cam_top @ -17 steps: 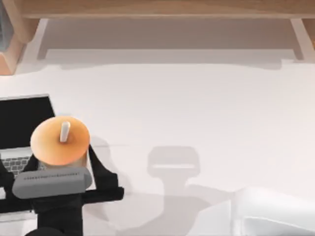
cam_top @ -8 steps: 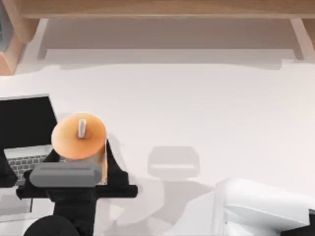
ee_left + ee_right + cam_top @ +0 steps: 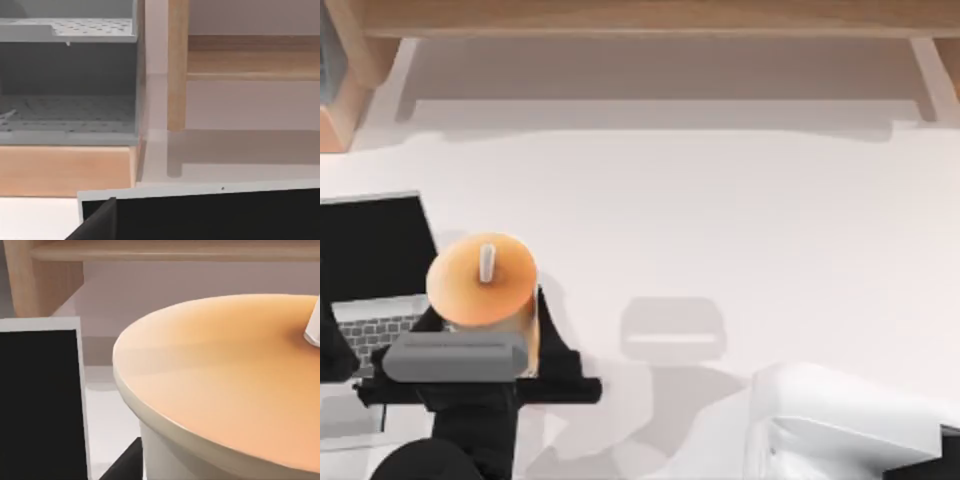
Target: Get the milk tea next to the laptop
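Note:
The milk tea is a cup with an orange-tan lid and a white straw stub. It sits at the right edge of the laptop, overlapping that edge from above. My right gripper is shut on the milk tea, one black finger on each side of the cup. The right wrist view has the lid close up, with the laptop's black screen beside it. I cannot tell whether the cup rests on the table. My left gripper stays at the far left, in front of the laptop screen.
A wooden shelf runs along the back. A grey perforated rack and a wooden post stand at the back left. My right arm's white body lies at the lower right. The white tabletop spreads across the middle and right.
My right gripper carried the milk tea rightward from over the laptop keyboard to its right edge and slightly lower. In the last half second it barely moved. The white arm body shifted left.

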Controlling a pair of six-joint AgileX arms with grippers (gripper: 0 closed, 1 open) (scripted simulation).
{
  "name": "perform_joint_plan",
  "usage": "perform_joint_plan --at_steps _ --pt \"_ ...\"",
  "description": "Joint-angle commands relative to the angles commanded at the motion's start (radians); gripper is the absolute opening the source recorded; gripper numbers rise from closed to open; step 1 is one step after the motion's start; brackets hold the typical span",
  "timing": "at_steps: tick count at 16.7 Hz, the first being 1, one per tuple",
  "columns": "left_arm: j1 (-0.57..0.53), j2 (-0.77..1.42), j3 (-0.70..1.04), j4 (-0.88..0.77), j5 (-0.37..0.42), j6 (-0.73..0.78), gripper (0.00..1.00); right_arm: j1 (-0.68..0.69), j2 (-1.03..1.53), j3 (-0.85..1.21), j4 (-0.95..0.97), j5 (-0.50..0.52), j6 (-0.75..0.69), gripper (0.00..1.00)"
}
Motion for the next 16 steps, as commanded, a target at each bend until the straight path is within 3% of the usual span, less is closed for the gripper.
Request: perform_joint_plan --at_steps 10,16 --pt "0.0 0.0 0.0 0.0 0.0 0.0 1.0 0.0 0.0 0.0 0.0 0.0 0.0 0.98" --pt "0.0 0.0 0.0 0.0 0.0 0.0 1.0 0.0 0.0 0.0 0.0 0.0 0.0 1.0"
